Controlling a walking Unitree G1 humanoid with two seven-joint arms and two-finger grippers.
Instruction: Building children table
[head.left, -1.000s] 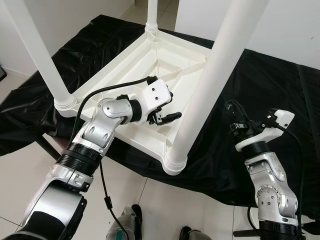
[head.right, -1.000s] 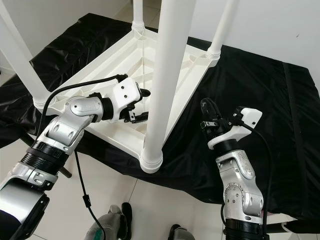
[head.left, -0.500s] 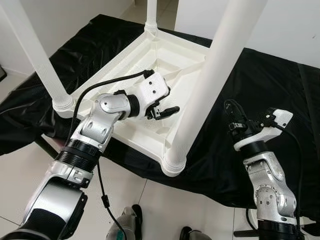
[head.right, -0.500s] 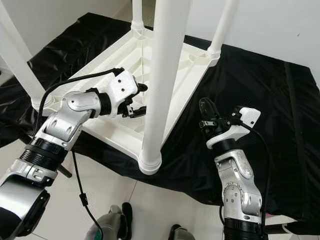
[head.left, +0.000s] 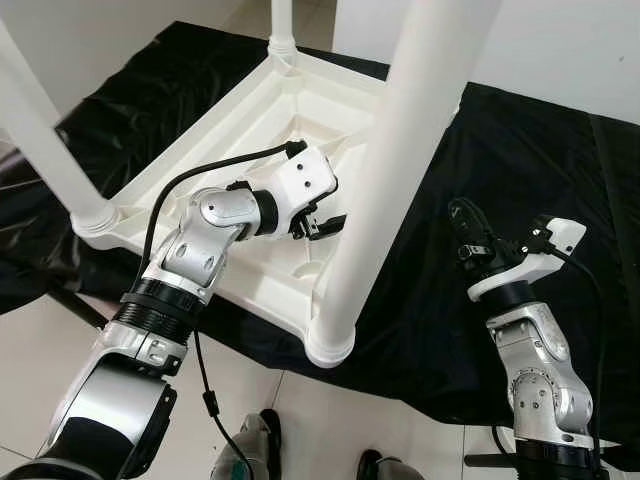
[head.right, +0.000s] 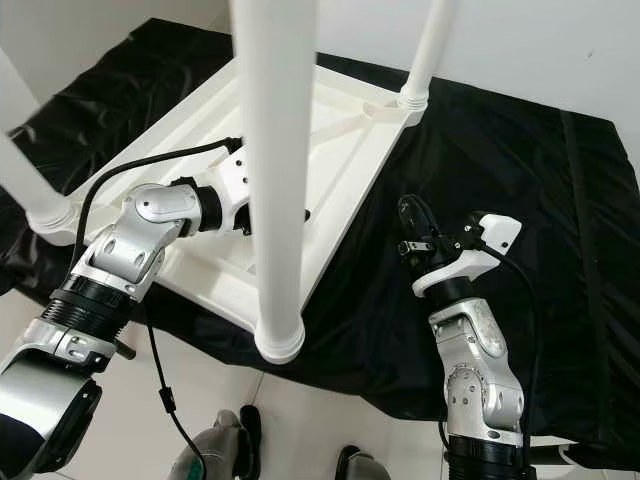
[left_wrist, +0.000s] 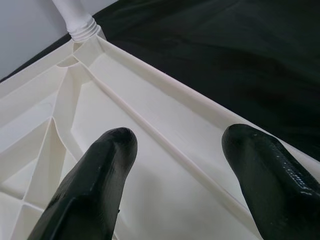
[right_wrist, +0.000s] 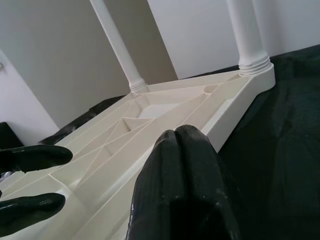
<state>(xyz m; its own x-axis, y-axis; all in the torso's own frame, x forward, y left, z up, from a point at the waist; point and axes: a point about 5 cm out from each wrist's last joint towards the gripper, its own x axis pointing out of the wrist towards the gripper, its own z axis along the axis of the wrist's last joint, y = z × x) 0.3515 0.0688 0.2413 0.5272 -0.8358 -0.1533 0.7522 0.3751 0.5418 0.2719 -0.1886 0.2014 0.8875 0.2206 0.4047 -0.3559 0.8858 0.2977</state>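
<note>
Lying upside down on a black cloth (head.left: 520, 140) at centre frame, the white children's table (head.left: 250, 130) points its legs (head.left: 385, 170) upward. The left gripper (head.left: 318, 226) hovers spread over its ribbed underside; the right gripper (right_wrist: 182, 170), apparently pressed together, waits lower right above the cloth.

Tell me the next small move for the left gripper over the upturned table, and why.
Probably lower the open left gripper onto the table's near edge and close there. Its fingers hover spread above the ribbed underside, holding nothing, close to the nearest leg. All four legs already stand in their corners, so gripping the frame seems the likely step. The right gripper waits, shut, over the black cloth.
</note>
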